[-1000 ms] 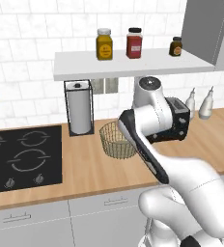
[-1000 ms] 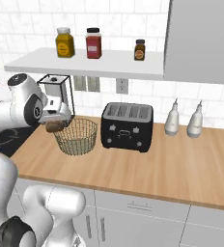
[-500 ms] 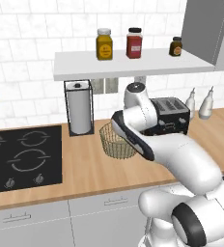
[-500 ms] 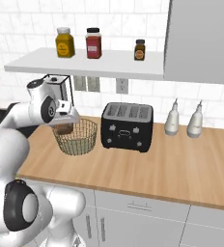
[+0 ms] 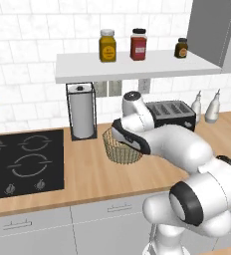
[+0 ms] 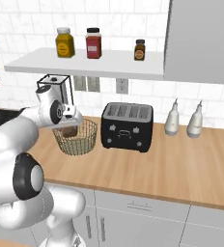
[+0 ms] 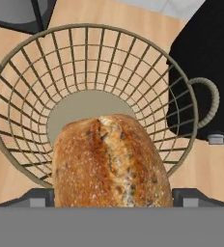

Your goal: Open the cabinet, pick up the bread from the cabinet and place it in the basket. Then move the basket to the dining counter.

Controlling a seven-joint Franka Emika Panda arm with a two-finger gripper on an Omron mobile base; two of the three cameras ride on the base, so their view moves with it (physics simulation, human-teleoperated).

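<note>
In the hand view the golden-brown bread point(image 7: 111, 159) fills the space between my gripper's point(image 7: 113, 200) jaws, which are shut on its sides. The round wire basket point(image 7: 17, 72) lies straight below it, its bare floor visible past the loaf. From the right base view the gripper point(image 6: 68, 126) hangs over the basket point(image 6: 80, 142) with the bread point(image 6: 68, 131) at about rim height. The basket point(image 5: 121, 149) stands on the wooden worktop between a paper-towel holder and a toaster. The grey cabinet point(image 6: 201, 38) hangs at the upper right. The dining counter is out of view.
A black toaster point(image 6: 127, 126) stands just right of the basket, with two white bottles point(image 6: 184, 120) beyond it. The paper-towel holder point(image 5: 81, 112) is behind the basket on the left. A black hob point(image 5: 23, 162) lies further left. Jars point(image 5: 107, 46) sit on the shelf above.
The arm has folded in and carried the bread from the basket's edge to a spot over the basket, lower than before. The grip on the loaf is unchanged.
</note>
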